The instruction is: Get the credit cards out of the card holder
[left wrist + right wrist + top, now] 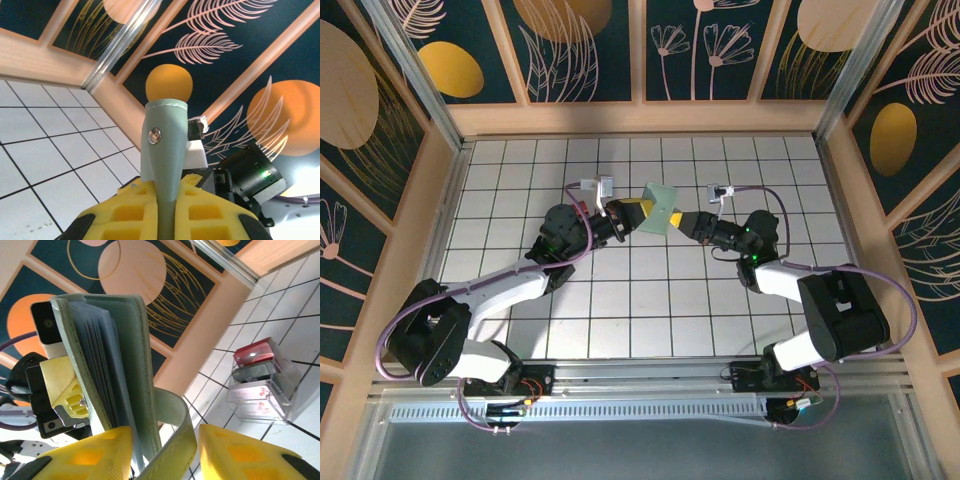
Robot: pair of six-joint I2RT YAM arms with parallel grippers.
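Two-armed robot at work on a card holder. The left gripper is clamped shut on one edge of the card holder. It holds the pale grey-green wallet upright in the air, with the snap stud facing the wrist camera.

The right gripper comes in from the holder's 3 o'clock side and stands partly open. Its yellow pads flank the holder's lower edge and closing strap. A gap shows between the strap and the pad at its 3 o'clock, so it grips nothing. From above, the holder hangs between the two arms, at about 12 o'clock from the table's centre.

The job looks barely begun. The holder is lifted and fanned open, with its bluish sleeves exposed. Whether credit cards sit inside them cannot be told, and every card is left to draw out.

Below lies a table of white tiles ruled by dark grid lines. In the right wrist view, a clear box with red-and-white contents stands on the tiles at the holder's 3 o'clock. Around the table rise wood-framed panels of dark teal, printed with orange discs and pale leaf outlines. A metal post runs up one corner.
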